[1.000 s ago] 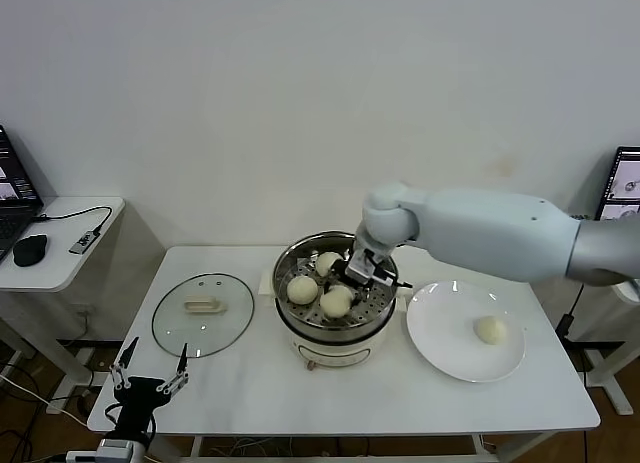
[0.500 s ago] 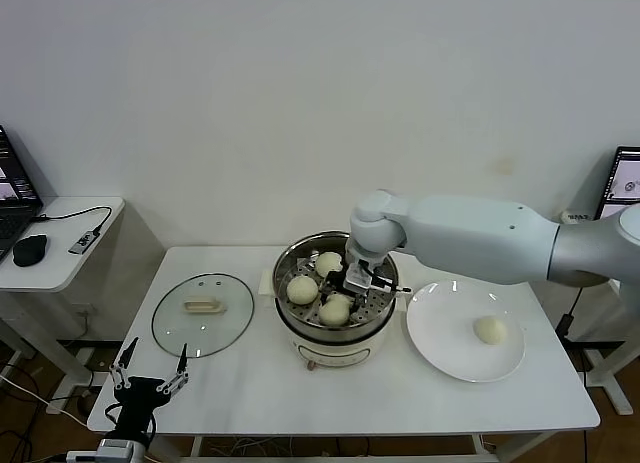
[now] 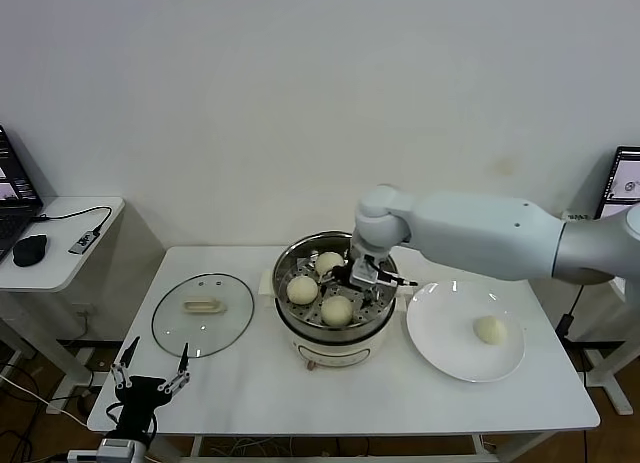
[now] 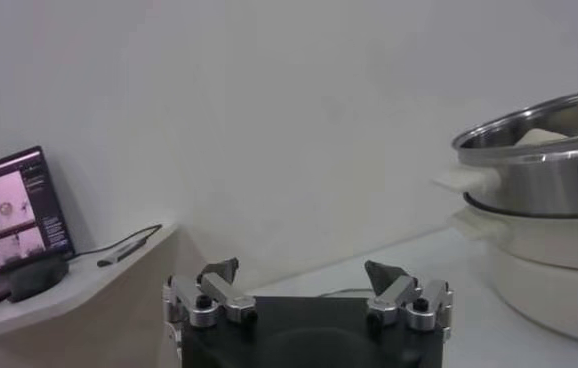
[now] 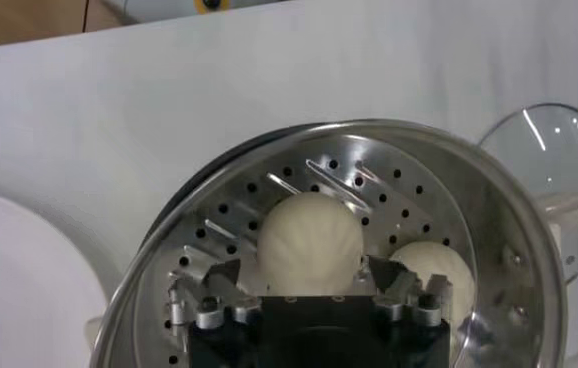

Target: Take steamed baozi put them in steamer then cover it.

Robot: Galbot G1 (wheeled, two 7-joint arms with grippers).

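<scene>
With three buns resting on the perforated tray of the steamer [image 3: 333, 295] and one bun [image 3: 490, 329] alone on the white plate [image 3: 440, 345] to its right, the job looks to be at the release of the third bun [image 3: 337, 309], the one nearest the front of the pot. The right pincer [image 3: 372, 274] hangs just over the tray with its jaws spread; the right wrist view shows the bun [image 5: 311, 240] sitting between the two open fingers, apart from both. By my reading, the next move is to lift clear of the pot rim, swing across to the plate, come down around the last bun and close on it gently, since the soft dough would dent under a hard squeeze. The glass lid [image 3: 203, 314] lies flat on the surface [image 3: 300, 388] to the left of the steamer, not yet used. The left pincer [image 3: 150, 381] waits with jaws spread at the near left corner of the surface. Compared with a second ago, the right pincer has gone from clamped on the bun to open, and the bun now lies on the tray.
</scene>
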